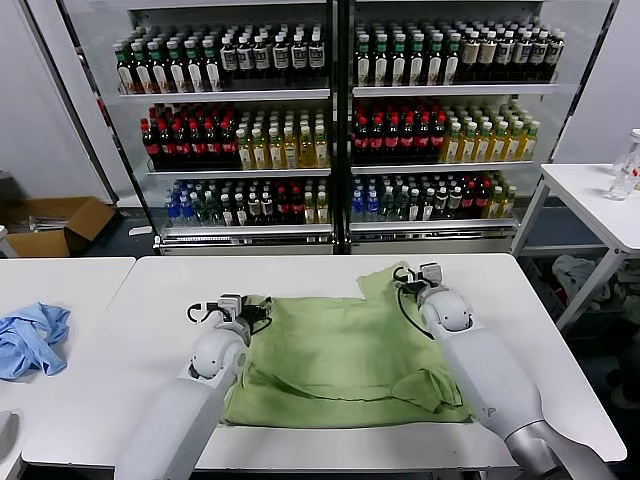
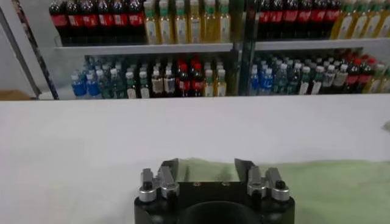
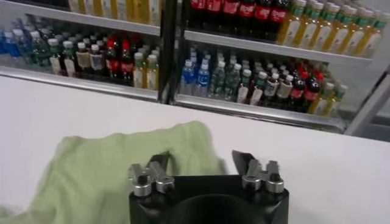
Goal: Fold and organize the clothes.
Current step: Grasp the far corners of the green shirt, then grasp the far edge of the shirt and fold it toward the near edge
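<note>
The light green shirt (image 1: 340,355) lies partly folded on the white table (image 1: 150,300), with a rumpled fold near its front right. No collar, buttons or graphic show. My left gripper (image 1: 238,305) is open at the shirt's far left corner; in the left wrist view the cloth (image 2: 329,182) lies under and between its spread fingers (image 2: 169,168), gripper (image 2: 207,167). My right gripper (image 1: 418,275) is open at the shirt's far right corner, by a raised sleeve. In the right wrist view the cloth (image 3: 109,170) lies under one finger (image 3: 161,160), gripper (image 3: 201,161).
A light blue cloth (image 1: 30,338) lies on the neighbouring table at the left. Glass-door coolers full of bottles (image 1: 330,120) stand behind the table. A cardboard box (image 1: 55,222) is on the floor at the left. Another white table (image 1: 590,200) with a bottle (image 1: 627,165) stands at the right.
</note>
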`<state>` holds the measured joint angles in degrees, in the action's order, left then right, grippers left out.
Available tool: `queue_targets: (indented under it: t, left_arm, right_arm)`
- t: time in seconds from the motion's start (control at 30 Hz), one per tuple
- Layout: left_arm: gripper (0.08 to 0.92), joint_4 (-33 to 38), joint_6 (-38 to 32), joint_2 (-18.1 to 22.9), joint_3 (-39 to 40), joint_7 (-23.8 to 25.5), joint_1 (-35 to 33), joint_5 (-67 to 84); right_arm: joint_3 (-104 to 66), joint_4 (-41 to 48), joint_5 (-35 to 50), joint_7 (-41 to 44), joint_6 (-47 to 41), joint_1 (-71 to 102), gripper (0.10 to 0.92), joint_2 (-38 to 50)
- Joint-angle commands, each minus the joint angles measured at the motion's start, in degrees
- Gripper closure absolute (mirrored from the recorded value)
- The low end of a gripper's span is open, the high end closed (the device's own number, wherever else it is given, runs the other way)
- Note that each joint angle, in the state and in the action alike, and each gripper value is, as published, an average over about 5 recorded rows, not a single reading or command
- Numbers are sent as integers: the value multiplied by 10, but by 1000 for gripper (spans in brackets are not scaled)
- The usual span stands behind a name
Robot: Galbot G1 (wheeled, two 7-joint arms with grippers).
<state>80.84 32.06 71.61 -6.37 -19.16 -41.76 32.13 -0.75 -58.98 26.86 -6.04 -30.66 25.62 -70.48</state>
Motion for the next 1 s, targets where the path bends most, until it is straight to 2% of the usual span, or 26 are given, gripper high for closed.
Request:
queue_targets:
  t: [0.03, 0.33, 0.53, 0.83, 1.0]
  left_arm:
    - [493, -7, 11, 1, 1, -12, -4, -3]
    - [753, -5, 0, -9, -20, -3, -19, 44]
    - [895, 33, -33, -13, -36, 11, -33, 81]
    - [913, 173, -74, -31, -76, 22, -91, 173]
    - [914, 197, -86, -42, -94, 26, -113, 216]
  right_arm:
    - [6, 25, -2, 29, -2, 0, 509, -8]
    - [8, -15, 6, 41, 9, 10, 769, 7]
    - [-2, -73, 31, 37, 42, 25, 903, 17]
    - [-34, -210, 75, 22, 66, 78, 917, 61]
    - [-54, -253, 81, 21, 72, 109, 917, 85]
